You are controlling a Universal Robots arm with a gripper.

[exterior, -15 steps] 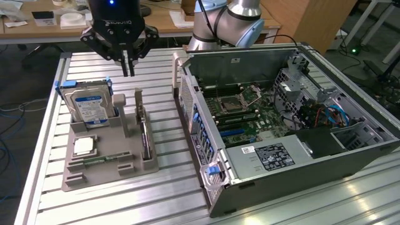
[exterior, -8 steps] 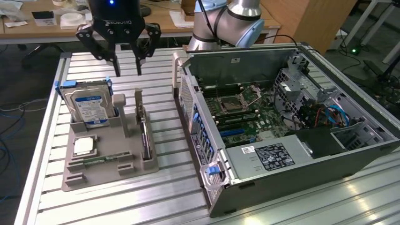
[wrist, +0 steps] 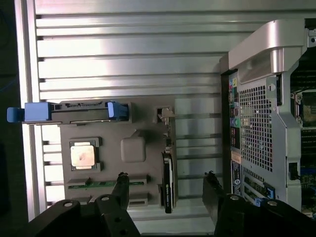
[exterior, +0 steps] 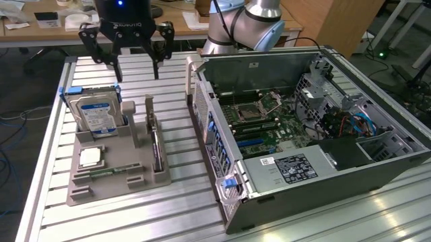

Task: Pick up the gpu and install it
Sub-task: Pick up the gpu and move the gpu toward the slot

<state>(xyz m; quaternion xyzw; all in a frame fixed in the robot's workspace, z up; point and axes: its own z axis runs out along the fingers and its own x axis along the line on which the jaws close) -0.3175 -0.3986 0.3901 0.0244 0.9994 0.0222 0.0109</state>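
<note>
At the exterior view's left, a slatted metal table [exterior: 189, 212] carries a gray holder [exterior: 108, 189] with several parts slotted into it. Furthest left in the holder stands a hard drive [exterior: 98, 116] with a blue-white label and blue side clips. Nearer the camera a processor [exterior: 91, 157] lies flat in its recess, and a short green memory stick [exterior: 111, 171] lies beside it.

Above the holder's far end hangs the gripper [exterior: 138, 75]. Its two dark fingers [wrist: 121, 187] are spread wide apart and carry nothing.

Next to the right is the gpu [exterior: 156, 146], standing on its long edge in a slot along the holder's right side. From here it reads as a thin, flat, dark card. A pale metal bracket [exterior: 149, 108] rises upright at its far end. In the wrist view the gpu [wrist: 168, 185] is a narrow dark strip with the pale bracket [wrist: 165, 116] at one end. It sits in the gap between the two spread fingers, below them and untouched.

At the exterior view's right, apart from the holder, lies an open computer case [exterior: 222, 166]. Its side panel is off, and the green motherboard [exterior: 269, 126] is exposed inside.
</note>
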